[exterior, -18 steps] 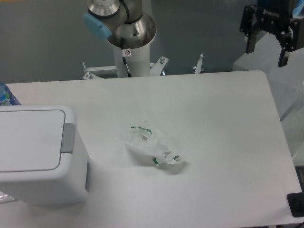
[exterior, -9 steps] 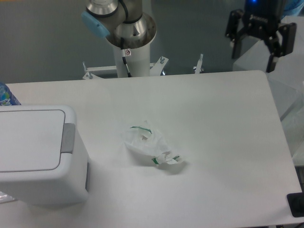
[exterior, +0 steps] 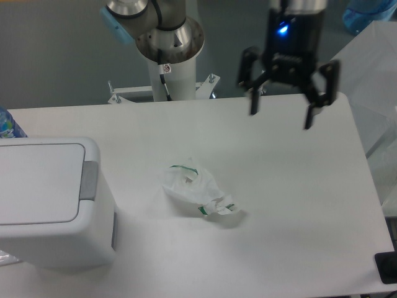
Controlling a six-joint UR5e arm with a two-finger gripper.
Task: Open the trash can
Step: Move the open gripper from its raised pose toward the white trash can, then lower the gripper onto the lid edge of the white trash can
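The trash can [exterior: 49, 202] is a large white box-shaped bin at the left edge of the table. Its flat lid panel [exterior: 37, 183] lies closed and a grey push tab [exterior: 89, 180] sits on its right side. My gripper [exterior: 281, 121] hangs open above the back right part of the table, far to the right of the bin, with nothing between its black fingers [exterior: 254, 102]. A blue light glows on its wrist.
A crumpled white plastic bag with green marks [exterior: 197, 192] lies mid-table between bin and gripper. The arm's base column [exterior: 170, 59] stands behind the table's back edge. A blue bottle top [exterior: 7, 124] peeks in at the far left. A black item [exterior: 388, 268] sits at the bottom right corner.
The gripper has moved left and downward from the top right corner to over the table's back right area, staying open. Bin and bag have not moved.
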